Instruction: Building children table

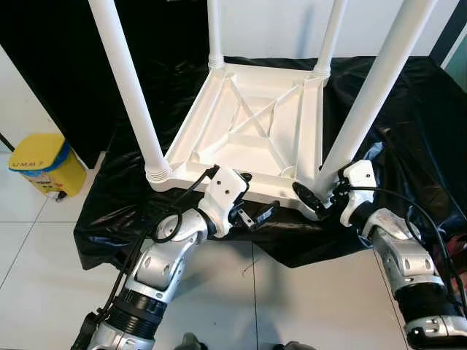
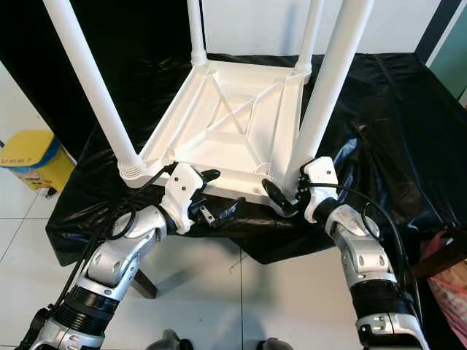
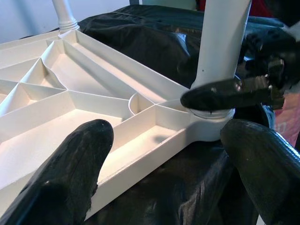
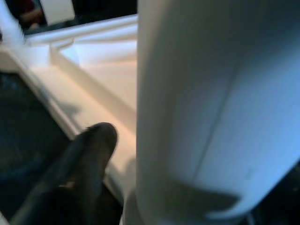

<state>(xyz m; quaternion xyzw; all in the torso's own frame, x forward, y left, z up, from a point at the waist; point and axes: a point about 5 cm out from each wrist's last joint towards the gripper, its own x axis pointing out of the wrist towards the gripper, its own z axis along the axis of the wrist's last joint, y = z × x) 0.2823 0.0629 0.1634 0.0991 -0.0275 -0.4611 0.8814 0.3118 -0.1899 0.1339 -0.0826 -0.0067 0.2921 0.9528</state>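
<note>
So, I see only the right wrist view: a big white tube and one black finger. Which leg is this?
Observer: It is the near right leg of the upturned table. The right gripper is at its base.
Operator: How many legs are on?
Observer: All four stand upright in the corners.
Operator: And the left gripper?
Observer: The left gripper is open, at the table's near edge.

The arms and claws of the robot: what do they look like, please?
Both arms are silver metal segments with black ribbed cuffs near the bottom. Each wrist carries a white boxy housing. Loose black cables loop along them. The left claw and right claw each have two long black fingers with rounded tips.
</note>
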